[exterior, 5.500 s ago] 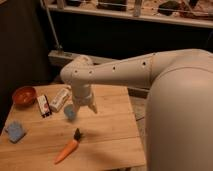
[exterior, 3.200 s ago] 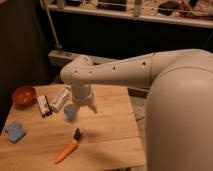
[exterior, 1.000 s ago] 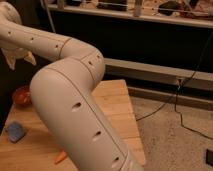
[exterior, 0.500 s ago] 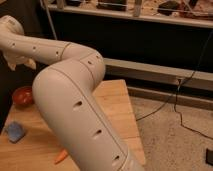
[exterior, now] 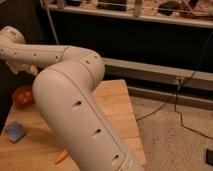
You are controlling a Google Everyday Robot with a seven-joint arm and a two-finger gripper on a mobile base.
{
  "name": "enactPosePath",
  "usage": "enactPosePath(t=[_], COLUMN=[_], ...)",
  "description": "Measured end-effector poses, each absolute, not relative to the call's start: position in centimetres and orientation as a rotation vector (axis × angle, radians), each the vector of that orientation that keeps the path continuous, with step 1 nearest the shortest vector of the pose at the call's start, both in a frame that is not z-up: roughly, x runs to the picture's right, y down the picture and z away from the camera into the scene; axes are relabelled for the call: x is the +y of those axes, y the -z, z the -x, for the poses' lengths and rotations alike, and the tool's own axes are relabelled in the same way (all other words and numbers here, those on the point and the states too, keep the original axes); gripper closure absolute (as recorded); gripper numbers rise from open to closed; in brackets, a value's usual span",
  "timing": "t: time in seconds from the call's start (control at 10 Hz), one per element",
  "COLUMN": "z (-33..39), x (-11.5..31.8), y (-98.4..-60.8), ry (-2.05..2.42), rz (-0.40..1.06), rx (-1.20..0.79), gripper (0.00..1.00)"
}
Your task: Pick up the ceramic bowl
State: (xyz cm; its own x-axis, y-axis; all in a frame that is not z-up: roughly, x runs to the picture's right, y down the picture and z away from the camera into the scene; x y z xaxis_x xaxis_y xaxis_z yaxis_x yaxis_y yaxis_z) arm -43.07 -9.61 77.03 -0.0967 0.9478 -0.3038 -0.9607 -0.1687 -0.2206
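Note:
The ceramic bowl (exterior: 22, 95), small, round and glossy orange-red, sits on the wooden table (exterior: 117, 100) near its far left edge. My white arm fills the foreground and reaches up and left over the table. The gripper (exterior: 24, 69) hangs from the wrist well above the bowl, clear of it. It looks open, with nothing between its fingers. The arm hides much of the table's middle.
A blue cloth-like thing (exterior: 15, 131) lies at the table's left front. The tip of an orange carrot (exterior: 61, 156) shows from under the arm. Dark shelving stands behind the table, and a black cable (exterior: 190, 75) runs across the floor at right.
The forearm and wrist have moved left and the gripper now hangs higher. The bowl has not moved.

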Motion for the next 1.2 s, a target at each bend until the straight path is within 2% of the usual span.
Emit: enactPosePath(t=[1.2], z=[43.11], x=[-9.32], y=[-77.28], ry=[-1.761], rz=[0.435], rx=[0.055], gripper=[0.35])
